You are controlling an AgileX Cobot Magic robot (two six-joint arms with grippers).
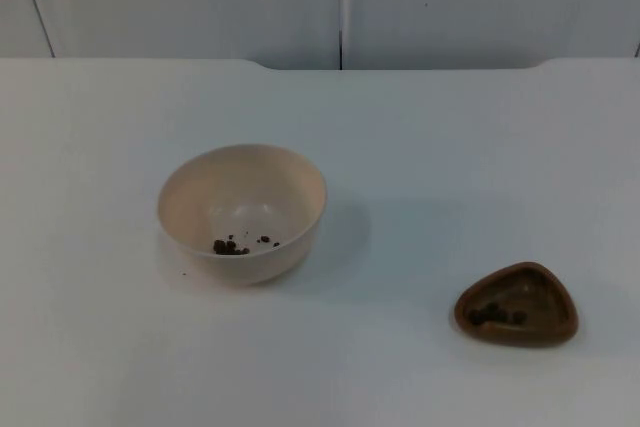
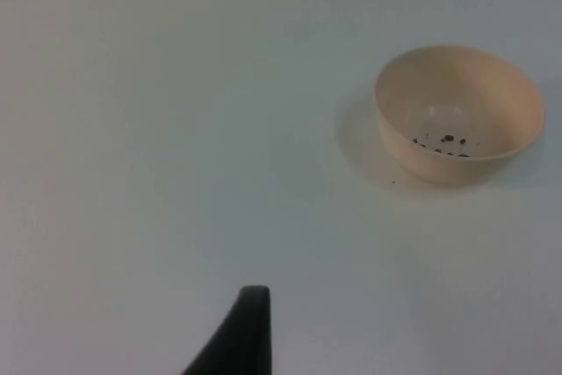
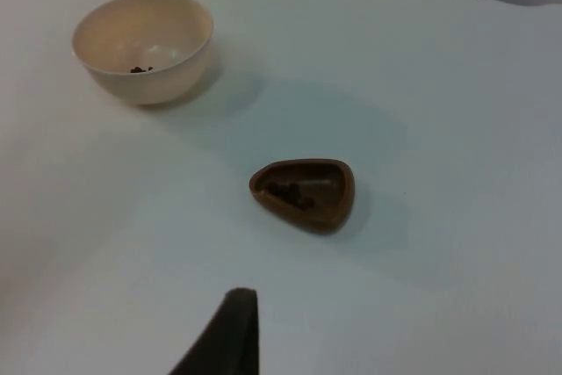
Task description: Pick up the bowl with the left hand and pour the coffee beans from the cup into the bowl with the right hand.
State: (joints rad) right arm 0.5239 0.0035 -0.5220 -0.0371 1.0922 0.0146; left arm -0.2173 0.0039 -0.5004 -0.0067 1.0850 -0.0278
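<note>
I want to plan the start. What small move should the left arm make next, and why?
Probably bring the left tool toward the bowl to grip its rim. The bowl stands on the table, untouched, a few beans inside; the left tool is well away from it. The cup holds beans too, and the right tool waits.

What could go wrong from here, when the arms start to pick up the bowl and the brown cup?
The cup is low, shallow and rounded-triangular, so the right gripper may slip on its rim and scatter the coffee beans inside. The bowl already holds a few beans; tilting it while lifting could roll them out. One speck already lies on the table beside it.
</note>
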